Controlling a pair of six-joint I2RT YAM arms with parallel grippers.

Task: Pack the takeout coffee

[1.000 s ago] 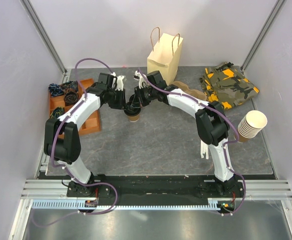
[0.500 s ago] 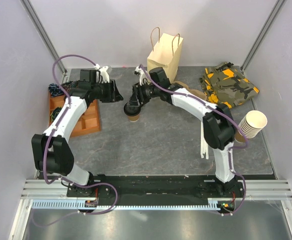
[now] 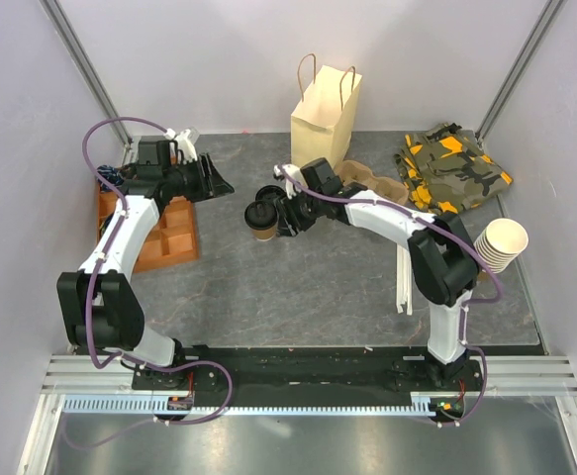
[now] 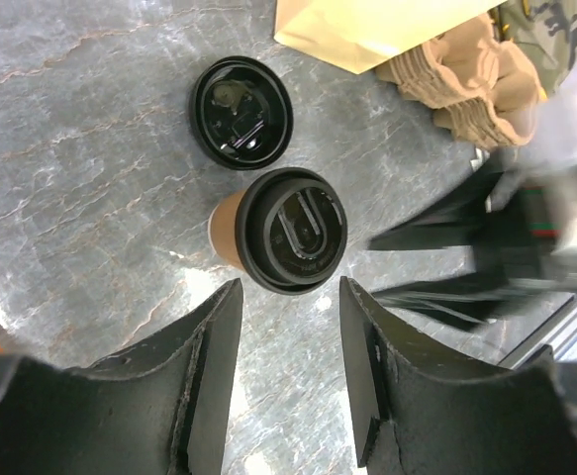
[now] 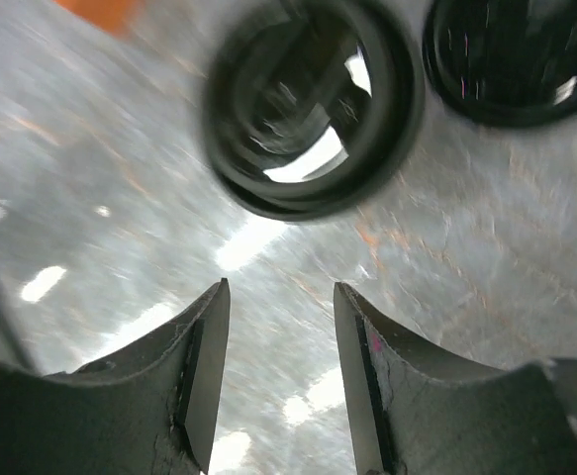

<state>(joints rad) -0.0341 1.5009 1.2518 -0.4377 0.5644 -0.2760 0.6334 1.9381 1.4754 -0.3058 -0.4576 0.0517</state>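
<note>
The takeout coffee, a small brown paper cup with a black lid, stands upright on the grey table. A loose black lid lies just behind it. My right gripper is open and empty, close to the cup's right side. In the right wrist view the cup is blurred just ahead of the open gripper. My left gripper is open and empty, off to the cup's left. In the left wrist view the cup sits beyond the open gripper, and the loose lid lies farther on. The tan paper bag stands upright at the back.
Brown pulp cup carriers lie right of the bag. A camouflage cloth is at the back right. A stack of pale cups stands near the right edge. An orange tray sits at the left. White sticks lie near the right arm.
My left gripper has pulled back from the cup to the left. My right gripper has moved off the cup's top to its right side, which uncovers the loose lid.
</note>
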